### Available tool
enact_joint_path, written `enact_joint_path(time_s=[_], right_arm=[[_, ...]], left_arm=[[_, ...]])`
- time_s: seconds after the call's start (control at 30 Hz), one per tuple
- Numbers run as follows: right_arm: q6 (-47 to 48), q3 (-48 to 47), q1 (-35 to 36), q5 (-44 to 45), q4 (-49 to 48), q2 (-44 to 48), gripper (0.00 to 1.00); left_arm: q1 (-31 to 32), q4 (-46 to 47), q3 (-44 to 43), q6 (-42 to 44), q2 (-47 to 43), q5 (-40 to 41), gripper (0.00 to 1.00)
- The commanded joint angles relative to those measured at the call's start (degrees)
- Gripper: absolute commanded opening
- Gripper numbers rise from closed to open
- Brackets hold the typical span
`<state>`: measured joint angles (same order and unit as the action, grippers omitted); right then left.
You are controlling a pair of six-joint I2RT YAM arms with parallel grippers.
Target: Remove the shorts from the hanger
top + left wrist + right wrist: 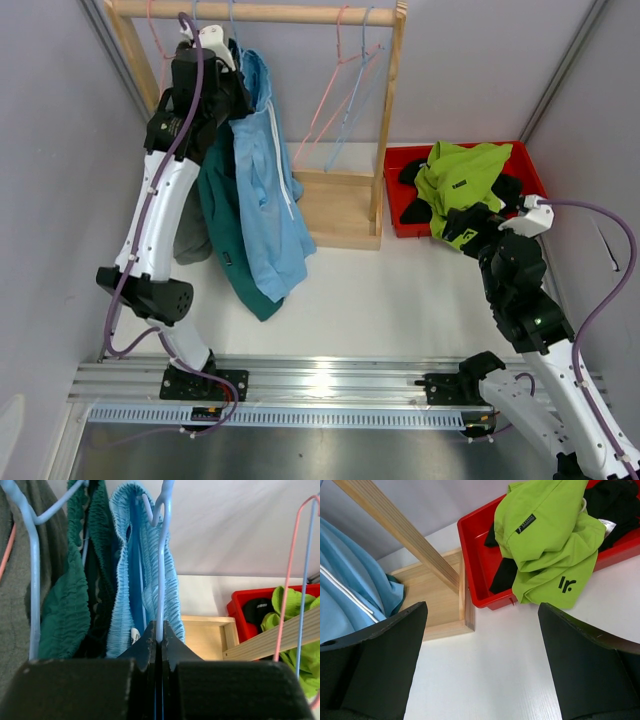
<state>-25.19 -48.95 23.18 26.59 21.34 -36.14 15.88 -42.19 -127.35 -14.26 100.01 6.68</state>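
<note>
Left hand [159, 632] is up at the wooden rack [394, 120], fingers pressed together on the wire of the blue hanger [161, 570], which runs straight down into the pinch. That hanger carries the light blue shorts [131, 565], waistband gathered over it. Dark teal shorts [222, 215] hang just to their left, touching them. Beyond those are the grey shorts [190, 238], largely hidden behind the left arm. Bare hangers [340, 45], pink and blue, hang toward the rail's right end. Lime green shorts [458, 180] lie heaped in the red bin [398, 165] on the bench [380, 290], on top of the black shorts [413, 208]; some green cloth overhangs the bin's near wall. Right hand [481, 630] hovers over the bench beside the bin, fingers spread wide, holding nothing.
</note>
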Motion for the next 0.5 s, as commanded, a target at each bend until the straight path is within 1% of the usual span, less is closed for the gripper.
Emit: enact_joint_path(time_s=[0.0,0.07,0.13,0.17,0.23,0.3,0.33,0.4,0.43,0.47], right_arm=[[1.45,-1.23,0.46,-2.06,-2.61,0.46,0.99],[2.51,-2.29,0.64,-8.11,-4.9,0.28,0.99],[4.27,-3.17,1.43,-14.08,-9.99,-0.24,0.99],[4.62,-5.17,1.95,-19.76,-11.22,-1.9,0.99],[5.5,-8.34,5.37,-23.76,-13.08,-4.63,0.99],[7.08,-13.7,9.58,-22.29,-13.61,-9.11,0.99],[8.3,-15.37,15.52,-18.19,-13.87,-10.52,0.99],[13.74,-20.36,22.49,-12.91,-15.27,-15.26,0.99],[16.03,-22.4,29.57,-7.48,-15.71,-17.19,1.0],[20.05,-24.51,33.04,-5.08,-15.89,-21.65,0.99]], left_arm=[[-0.32,0.19,-6.23,-2.6,0.1,-3.32,0.0],[-0.15,-0.87,-10.7,-3.57,0.28,-4.74,0.0],[0.38,-1.4,-13.87,-4.98,0.54,-6.23,0.0],[0.99,-1.57,-15.46,-5.94,0.45,-6.67,0.0],[1.52,-1.05,-15.91,-6.92,-0.68,-9.3,0.0],[2.66,0.09,-15.48,-7.62,-1.83,-9.49,0.0],[3.01,0.44,-14.95,-7.8,-2.96,-9.4,0.0],[3.98,1.5,-13.89,-8.24,-3.76,-9.4,0.0],[4.16,1.68,-13.28,-8.33,-4.29,-9.4,0.0],[4.51,1.76,-12.93,-8.67,-4.38,-9.4,0.0]])
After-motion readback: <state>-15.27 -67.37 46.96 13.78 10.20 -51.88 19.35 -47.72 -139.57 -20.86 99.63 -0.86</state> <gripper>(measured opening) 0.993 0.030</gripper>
